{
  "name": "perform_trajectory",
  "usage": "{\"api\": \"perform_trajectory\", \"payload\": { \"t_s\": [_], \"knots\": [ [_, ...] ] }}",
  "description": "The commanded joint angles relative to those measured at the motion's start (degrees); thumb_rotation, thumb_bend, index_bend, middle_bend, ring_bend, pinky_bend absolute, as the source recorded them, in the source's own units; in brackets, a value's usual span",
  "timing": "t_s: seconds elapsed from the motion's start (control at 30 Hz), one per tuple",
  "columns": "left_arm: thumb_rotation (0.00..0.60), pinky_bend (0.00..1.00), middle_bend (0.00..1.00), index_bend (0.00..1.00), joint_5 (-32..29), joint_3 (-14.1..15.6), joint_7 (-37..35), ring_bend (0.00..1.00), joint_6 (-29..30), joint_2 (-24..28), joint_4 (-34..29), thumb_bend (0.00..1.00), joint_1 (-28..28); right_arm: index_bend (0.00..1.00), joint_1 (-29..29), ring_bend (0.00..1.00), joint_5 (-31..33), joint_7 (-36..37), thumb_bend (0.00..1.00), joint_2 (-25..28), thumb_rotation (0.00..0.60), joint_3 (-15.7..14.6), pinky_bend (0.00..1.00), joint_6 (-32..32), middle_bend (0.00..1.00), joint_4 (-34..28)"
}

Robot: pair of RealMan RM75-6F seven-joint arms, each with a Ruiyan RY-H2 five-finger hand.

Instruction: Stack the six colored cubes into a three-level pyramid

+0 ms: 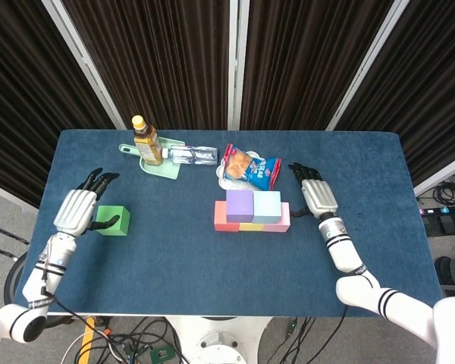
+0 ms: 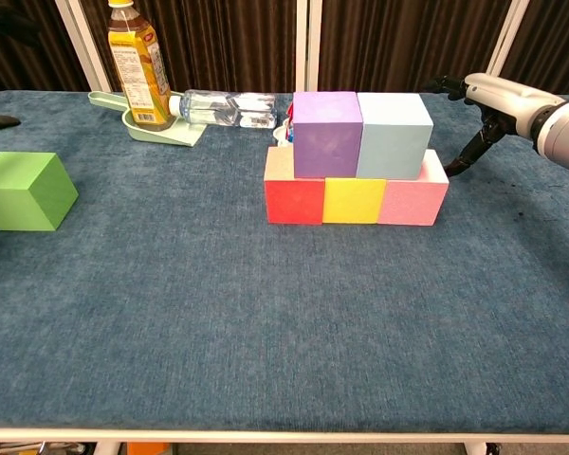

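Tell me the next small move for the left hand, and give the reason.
Probably close the left hand around the green cube so it can be lifted. Five cubes are already stacked: red, yellow and pink below, the purple cube and light blue cube above. The green one sits alone on the table, right beside the open left hand, and the top level is unfilled.
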Motion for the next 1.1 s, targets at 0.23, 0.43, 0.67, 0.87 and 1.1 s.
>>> {"api": "perform_trajectory", "payload": {
  "t_s": [0.23,0.43,0.67,0.87,1.1],
  "knots": [
    [0.600,0.26,0.12,0.11,0.04,-0.27,-0.18,0.01,-0.46,-0.03,-0.04,0.18,-0.03,0.00,-0.52,0.00,-0.66,0.56,0.02,2.04,0.600,0.43,0.00,0.58,0.00,-2.20],
    [0.600,0.26,0.12,0.11,-0.54,-0.41,-1.84,0.01,-1.23,0.33,-0.77,0.18,0.21,0.00,-0.89,0.00,-0.22,1.27,0.02,6.47,0.600,1.84,0.00,0.47,0.00,-8.22],
    [0.600,0.26,0.12,0.11,0.04,-0.01,-2.33,0.01,-2.56,-0.32,-0.82,0.18,-0.29,0.00,-1.38,0.00,1.46,-2.40,0.02,13.98,0.600,2.82,0.00,1.00,0.02,-17.27],
    [0.600,0.26,0.12,0.11,0.26,0.01,-2.27,0.01,-2.88,-0.27,-1.18,0.18,-0.43,0.00,-1.50,0.00,4.41,-7.49,0.02,18.49,0.600,1.64,0.00,0.76,0.03,-23.05],
    [0.600,0.26,0.12,0.11,0.38,0.41,-2.12,0.01,-3.23,-0.24,-1.36,0.18,-0.28,0.00,-0.99,0.00,6.93,-9.97,0.03,16.93,0.600,0.35,0.00,1.46,0.02,-21.18]
  ]
}}
